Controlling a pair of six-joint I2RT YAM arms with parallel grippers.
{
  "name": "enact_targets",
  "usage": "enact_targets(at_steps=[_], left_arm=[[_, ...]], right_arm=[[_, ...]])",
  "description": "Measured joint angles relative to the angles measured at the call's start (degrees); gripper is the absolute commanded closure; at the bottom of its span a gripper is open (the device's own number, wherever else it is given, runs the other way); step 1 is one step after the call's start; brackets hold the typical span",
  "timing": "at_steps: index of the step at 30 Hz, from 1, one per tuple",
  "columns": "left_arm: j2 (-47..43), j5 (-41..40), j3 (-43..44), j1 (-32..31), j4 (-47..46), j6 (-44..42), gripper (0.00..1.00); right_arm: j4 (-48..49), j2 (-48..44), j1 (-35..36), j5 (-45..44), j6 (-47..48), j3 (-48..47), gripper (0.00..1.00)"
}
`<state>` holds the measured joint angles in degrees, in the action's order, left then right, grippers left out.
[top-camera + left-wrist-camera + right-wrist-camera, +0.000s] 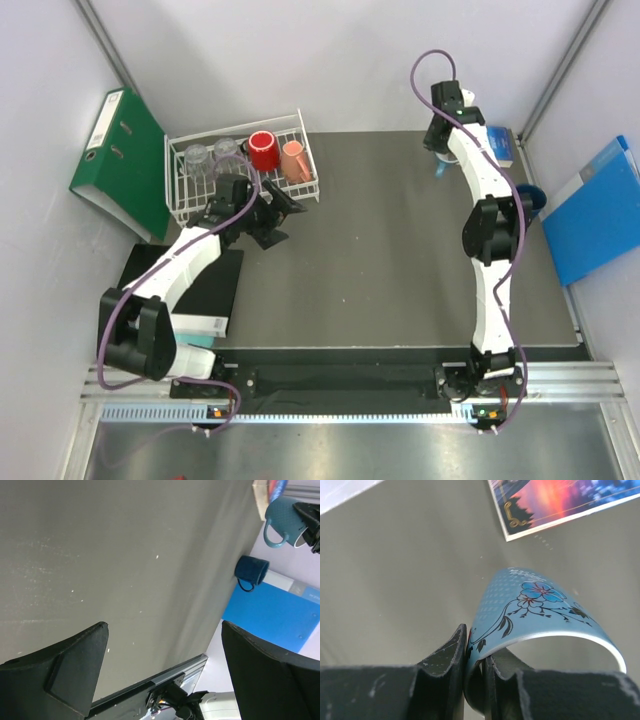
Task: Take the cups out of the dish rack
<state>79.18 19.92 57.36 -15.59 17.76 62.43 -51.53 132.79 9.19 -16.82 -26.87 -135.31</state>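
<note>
Table surface (400, 250): dark grey, matt, light specks visible in wrist views.
Green lever-arch binder (122, 165): far left, leaning vs. left wall, spine w/ white label facing up.
Black flat item (205, 285), pad or book, not identifiable: near-left part of table, lying flat; white/teal edge shows along its near side.
Blue folder (592, 212): right side, tilted against right wall.
Book (502, 146): far-right corner of table, lying flat; sunset picture on cover, gold ornament at one corner.
Aluminium rail (560, 375): runs along near edge.
Walls (330, 60): white, plain.
</note>
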Motion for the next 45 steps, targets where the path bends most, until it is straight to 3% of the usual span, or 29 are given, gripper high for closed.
enact_targets(at_steps=[17, 25, 30, 40, 45], left_arm=[[5.7, 0.2, 1.5, -0.5, 0.3, -0.8, 0.01], [7.9, 0.8, 3.4, -0.5, 0.4, -1.6, 0.01], [8.9, 1.6, 4.1, -0.5, 0.3, -1.6, 0.01], [9.0, 1.9, 4.2, -0.5, 0.3, -1.8, 0.01], [9.0, 2.8, 4.2, -0.5, 0.3, -3.5, 0.01]], right_arm=[[0.7, 9.5, 0.0, 4.1, -1.3, -2.2, 1.0], [1.2, 10.0, 0.1, 4.5, -1.4, -2.8, 0.65], [2.4, 10.0, 0.2, 5.1, -1.4, -2.8, 0.58], [3.3, 9.5, 0.2, 6.7, -2.3, -2.8, 0.31], [6.5, 6.2, 0.3, 9.1, -4.3, -2.7, 0.27]])
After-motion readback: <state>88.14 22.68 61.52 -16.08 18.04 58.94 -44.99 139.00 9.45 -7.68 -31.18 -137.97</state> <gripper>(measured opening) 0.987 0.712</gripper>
